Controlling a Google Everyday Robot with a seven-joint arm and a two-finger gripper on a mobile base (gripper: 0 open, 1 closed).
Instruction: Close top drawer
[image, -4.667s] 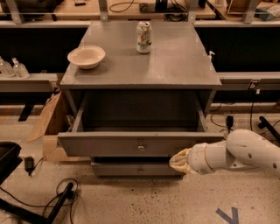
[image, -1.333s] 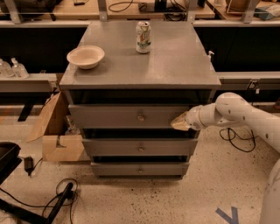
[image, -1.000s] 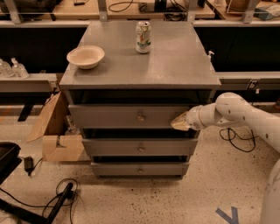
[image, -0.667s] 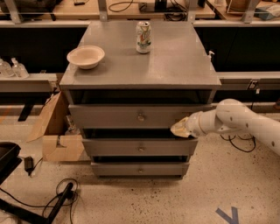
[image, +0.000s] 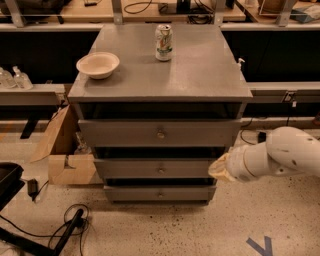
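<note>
Top drawer (image: 125, 133) — front pushed in under the cabinet top (image: 200, 75); appears closed, so little is left for you. Gripper (image: 220, 169) — by the middle drawer's (image: 130, 169) right end, off the top drawer; it is shut.

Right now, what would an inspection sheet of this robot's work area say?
Surface: grey cabinet top, carrying two items.
Job's things: top drawer pushed in, no interior showing.
Clutter: white bowl at front left; drink can upright near the back.
Grippers: gripper at the cabinet's right front edge, level with the middle drawer, below the top drawer.
Cables: black cables on the floor, lower left.
Surroundings: cardboard box on the floor left of the cabinet.
</note>
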